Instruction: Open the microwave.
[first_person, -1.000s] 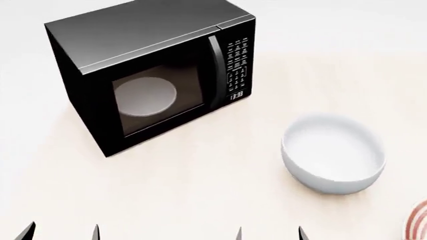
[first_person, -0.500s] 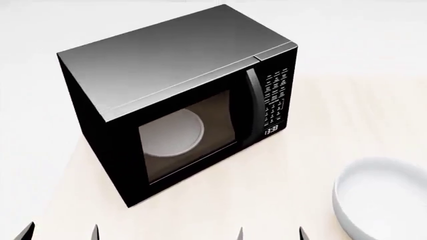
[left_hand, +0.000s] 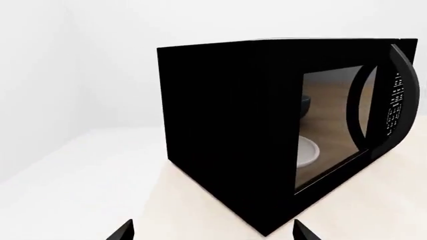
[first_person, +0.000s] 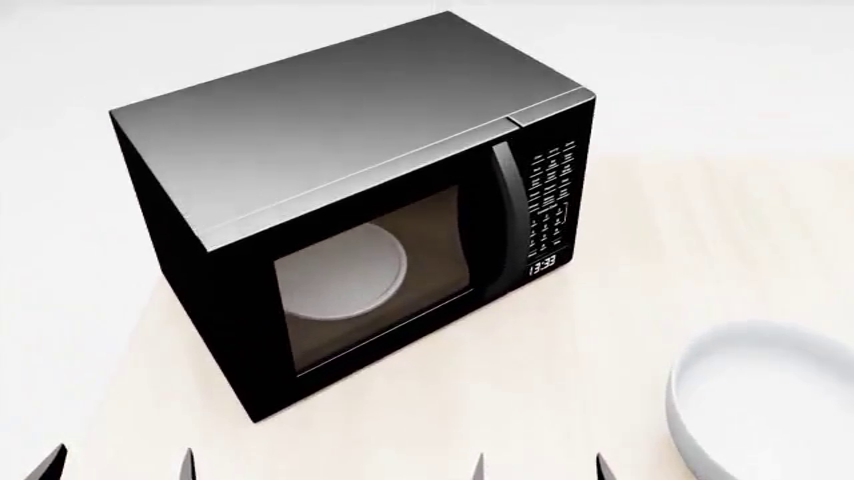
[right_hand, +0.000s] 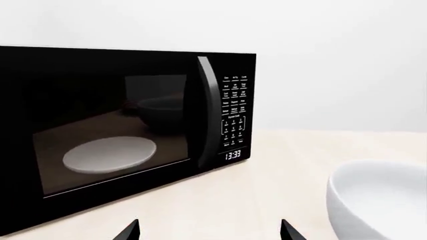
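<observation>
The microwave (first_person: 334, 140) is a large black box with a grey top, standing on the pale table. Its windowed door is shut, with the white turntable plate (first_person: 340, 270) showing behind the glass. The vertical black handle (first_person: 502, 215) runs beside the white-lettered keypad (first_person: 550, 200). It also shows in the left wrist view (left_hand: 227, 130) and the right wrist view (right_hand: 127, 125). My left gripper (first_person: 120, 465) and right gripper (first_person: 538, 467) are both open and empty at the table's near edge, well short of the microwave. Only their fingertips show.
A white bowl (first_person: 774, 410) stands on the table at the right, near the right gripper; it also shows in the right wrist view (right_hand: 380, 205). The pale wooden table (first_person: 641, 260) spreads around the microwave.
Over the last second the microwave grew larger and shifted right and down in the head view, and the bowl slid toward the lower right corner. Since half a second ago almost nothing moved.
</observation>
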